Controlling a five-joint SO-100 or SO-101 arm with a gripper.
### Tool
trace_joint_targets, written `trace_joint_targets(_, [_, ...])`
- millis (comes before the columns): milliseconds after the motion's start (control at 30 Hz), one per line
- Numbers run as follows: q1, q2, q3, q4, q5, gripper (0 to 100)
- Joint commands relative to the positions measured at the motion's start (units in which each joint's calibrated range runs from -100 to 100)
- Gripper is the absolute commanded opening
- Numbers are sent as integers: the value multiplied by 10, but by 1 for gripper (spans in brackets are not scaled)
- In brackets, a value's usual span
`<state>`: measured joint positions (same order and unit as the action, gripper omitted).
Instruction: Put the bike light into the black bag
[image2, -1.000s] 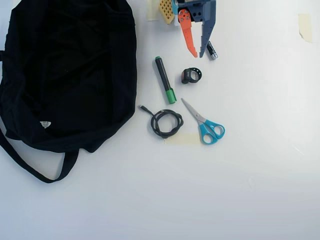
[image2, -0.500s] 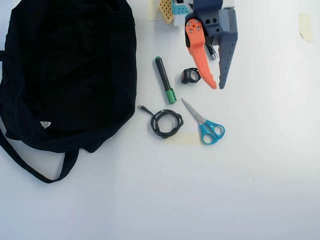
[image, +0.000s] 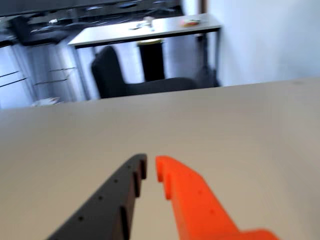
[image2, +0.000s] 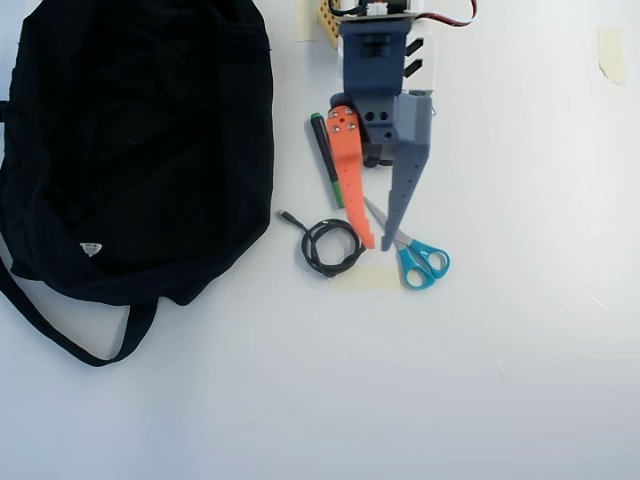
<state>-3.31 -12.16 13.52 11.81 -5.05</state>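
In the overhead view the black bag (image2: 130, 150) fills the left side of the worktop (image2: 520, 350), its strap trailing toward 7 o'clock. To its right lies a green-capped marker (image2: 325, 160), its long axis running from 11 to 5 o'clock, and below that a coiled black cable (image2: 333, 247).

Next comes the hand (image2: 376, 243), reaching down the picture from the arm's base at 12 o'clock. Its orange finger (image2: 350, 180) and grey finger (image2: 405, 170) are slightly parted, narrowing toward the tips, and they pinch nothing; the tips show between the coiled cable and the teal-handled scissors (image2: 420, 258). The wrist view agrees: a narrow gap between the two fingers, bare worktop beyond, no object between them.

The bike light (image2: 374, 156) shows only as a small dark patch between the two fingers, close under the palm end of the hand. So it lies toward 12 o'clock from the fingertips, behind them rather than ahead. Its long axis cannot be told, since most of it is covered. In my judgement the tips have overshot it: the grasp calls for drawing back or tilting down so the fingers bracket the light, and it then has to travel toward 9 o'clock to reach the bag.
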Motion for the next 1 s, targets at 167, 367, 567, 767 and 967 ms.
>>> trace_joint_targets(167, [31, -3, -24, -17, 3, 3])
trace_joint_targets(367, [33, -3, -21, -12, 3, 2])
trace_joint_targets(567, [29, -14, -2, -3, 15, 2])
trace_joint_targets(767, [5, -14, -56, 282, 117, 2])
trace_joint_targets(967, [2, -14, -124, 536, 115, 2])
